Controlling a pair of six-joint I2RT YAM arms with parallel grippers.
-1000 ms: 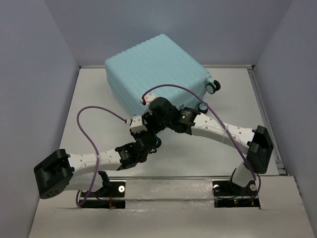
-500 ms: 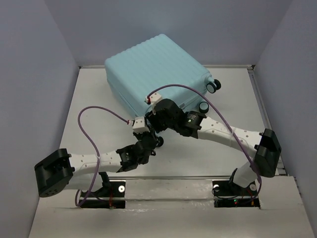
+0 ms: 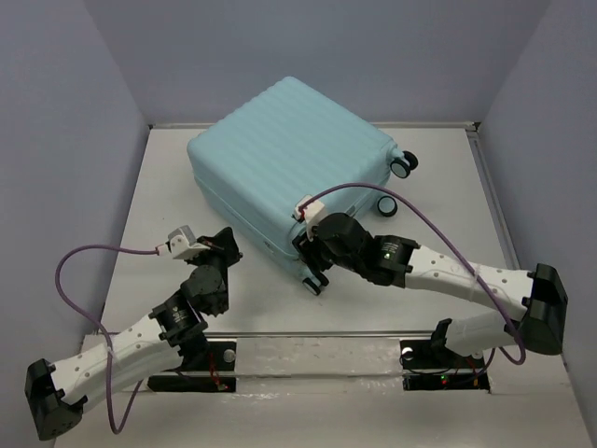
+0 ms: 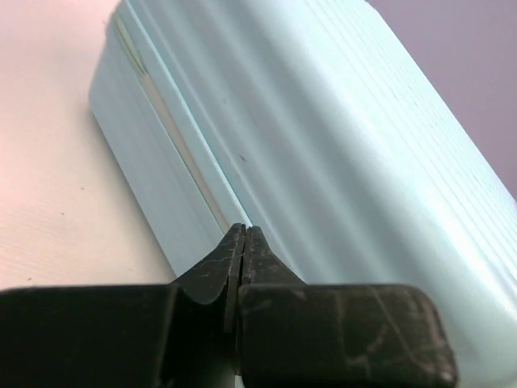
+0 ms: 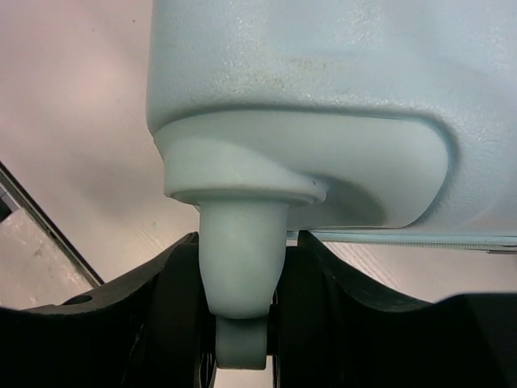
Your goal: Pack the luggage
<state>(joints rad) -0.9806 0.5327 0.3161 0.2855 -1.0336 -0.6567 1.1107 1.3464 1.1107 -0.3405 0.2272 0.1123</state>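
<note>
White tabletop (image 3: 159, 187) w/ closed pale-aqua ribbed hard-shell luggage (image 3: 289, 140), right gripper (image 3: 314, 268) clamping its near caster stem (image 5: 242, 250), left gripper (image 4: 245, 242) pinched empty by its seam (image 4: 174, 137): prob. pull slowly, clamp firm.

The left arm (image 3: 140, 338) is raised and reaches forward, left gripper (image 4: 244, 234) jaws pressed together. The right arm (image 3: 457, 276) stretches leftward, right gripper (image 5: 241, 307) jaws clamping the wheel stem (image 5: 242, 242) of the pale aqua-blue hard-shell luggage (image 5: 323, 73).

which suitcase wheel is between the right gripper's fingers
The near-corner caster, closest to the arm bases: the right gripper clamps its aqua stem. The two far wheels stand free.
</note>
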